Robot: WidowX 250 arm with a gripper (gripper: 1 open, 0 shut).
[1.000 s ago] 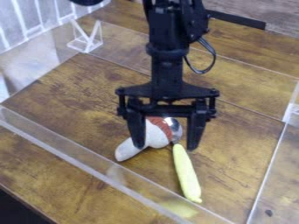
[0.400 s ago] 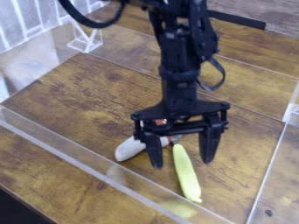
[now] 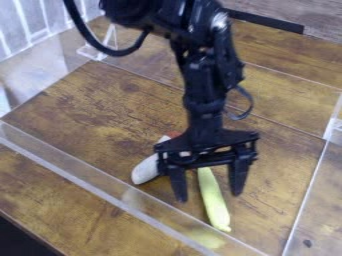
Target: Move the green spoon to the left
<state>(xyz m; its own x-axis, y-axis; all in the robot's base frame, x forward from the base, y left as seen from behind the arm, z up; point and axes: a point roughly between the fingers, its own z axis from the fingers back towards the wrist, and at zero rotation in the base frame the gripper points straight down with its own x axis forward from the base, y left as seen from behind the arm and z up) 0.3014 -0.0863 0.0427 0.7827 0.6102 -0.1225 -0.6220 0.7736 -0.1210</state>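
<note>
The green spoon [image 3: 214, 203] lies on the wooden table near the front, its yellow-green handle running toward the front right; its bowl end is hidden behind my gripper. My gripper [image 3: 209, 188] points straight down with its black fingers [image 3: 179, 186] wide open, one on each side of the handle's upper part, tips close to the table. Nothing is held. The toy mushroom [image 3: 148, 169] lies just left of the spoon, its white stem and a bit of its red cap showing behind the left finger.
A clear acrylic wall [image 3: 94, 185] runs along the front and sides of the wooden table [image 3: 94, 110]. A clear stand [image 3: 96, 42] sits at the back left. A black cable hangs beside the arm [image 3: 201, 60].
The gripper has come down and toward the front, from above the mushroom's cap to straddling the spoon's handle near the table. Its fingers stayed open. Spoon and mushroom have not moved.
</note>
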